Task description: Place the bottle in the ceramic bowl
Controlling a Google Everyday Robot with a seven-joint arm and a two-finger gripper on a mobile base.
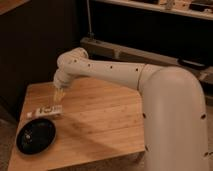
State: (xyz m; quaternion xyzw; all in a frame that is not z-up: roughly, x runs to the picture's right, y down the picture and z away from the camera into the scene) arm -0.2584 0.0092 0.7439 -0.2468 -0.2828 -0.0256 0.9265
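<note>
A small white bottle [46, 111] with dark label marks lies on its side near the left edge of the wooden table [95, 127]. The glossy black ceramic bowl [36, 136] sits at the table's front left corner, just in front of the bottle, and holds nothing. My gripper [58, 96] hangs from the white arm, pointing down, just above and to the right of the bottle, and it holds nothing.
The white arm [115, 72] reaches in from the large white body [175, 120] at the right. A dark wall stands behind the table, with a low ledge [135, 52] and shelving at the back right.
</note>
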